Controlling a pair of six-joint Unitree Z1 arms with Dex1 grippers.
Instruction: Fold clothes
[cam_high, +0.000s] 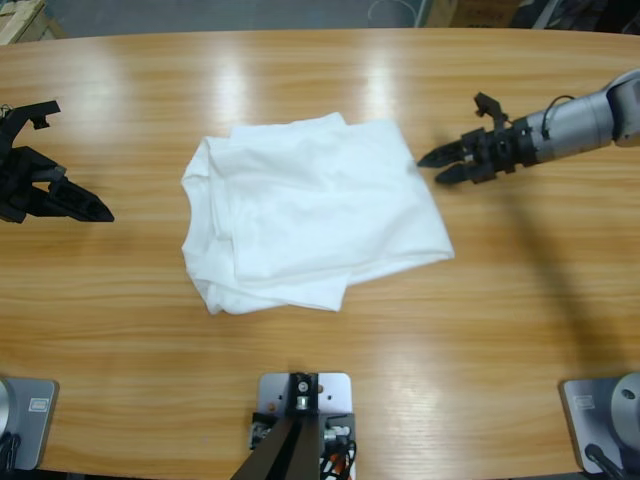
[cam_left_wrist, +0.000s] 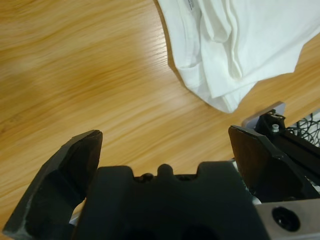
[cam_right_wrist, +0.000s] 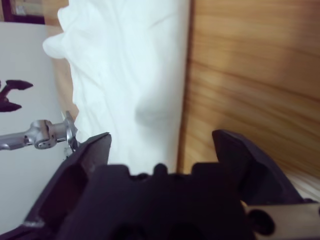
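From above, the T-shirt lies loosely folded mid-table with my right gripper agape and empty at its edge; my left gripper gapes empty, well clear; the right wrist view shows layers I may snag and unfold.

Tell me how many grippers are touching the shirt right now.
0. The left gripper sits open on the table's left side, apart from the folded white T-shirt. The right gripper is open just off its right edge, very close.
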